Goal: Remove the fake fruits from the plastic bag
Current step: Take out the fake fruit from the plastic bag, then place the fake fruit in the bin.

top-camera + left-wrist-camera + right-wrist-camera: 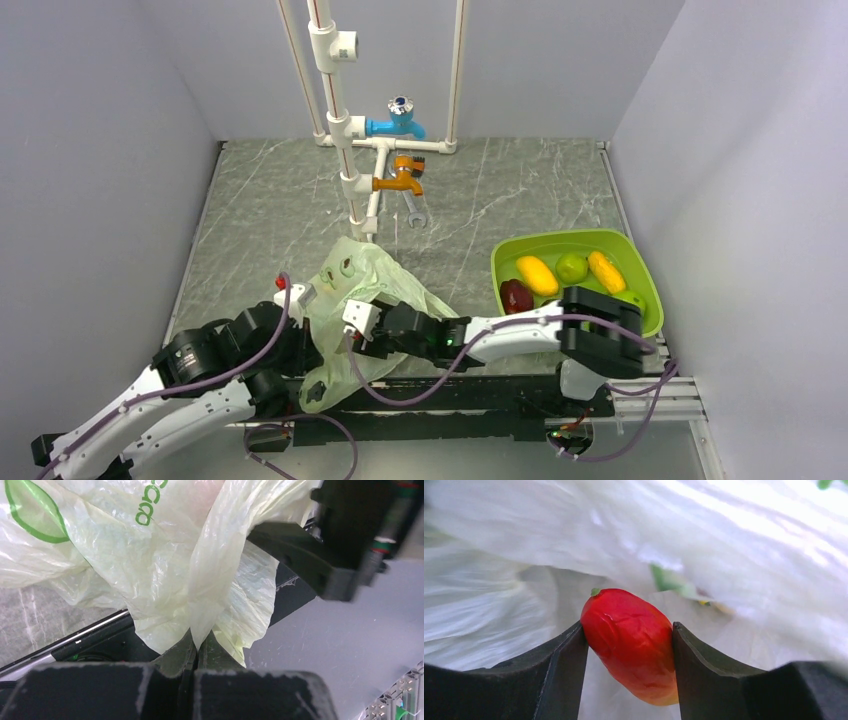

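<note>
The pale green plastic bag (372, 285) lies crumpled at the table's near edge, between my two arms. My left gripper (199, 637) is shut on a pinched fold of the bag (165, 555); in the top view it (305, 305) sits at the bag's left side. My right gripper (350, 328) reaches into the bag from the right. In the right wrist view its fingers (569, 655) press both sides of a glossy red fruit (631, 640), with bag film (724, 555) all around. Other fake fruits lie in the tray: two yellow (537, 274), green (572, 266), dark red (516, 296).
The lime-green tray (640, 262) stands at the right. White pipes with a blue tap (398, 122) and an orange tap (402, 180) stand at the back, a wrench (418, 212) below them. Grey walls close in on both sides. A black rail (480, 395) runs along the near edge.
</note>
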